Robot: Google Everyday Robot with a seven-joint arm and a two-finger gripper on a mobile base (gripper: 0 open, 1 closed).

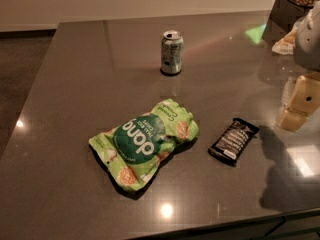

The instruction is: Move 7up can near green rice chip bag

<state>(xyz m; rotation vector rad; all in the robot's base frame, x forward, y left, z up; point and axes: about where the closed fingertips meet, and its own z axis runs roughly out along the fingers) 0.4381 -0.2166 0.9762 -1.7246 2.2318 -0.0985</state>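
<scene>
The 7up can [171,52] stands upright on the dark table, toward the back centre, its pull-tab top showing. The green rice chip bag [143,141] lies flat in the middle of the table, nearer the front, well apart from the can. My gripper [298,105] hangs above the table at the right edge of the view, to the right of both the can and the bag and touching neither. It holds nothing that I can see.
A black snack bar wrapper [233,141] lies flat to the right of the bag, just left of the gripper. A box and snack containers [292,6] stand at the back right corner. The table's front edge [210,228] runs along the bottom.
</scene>
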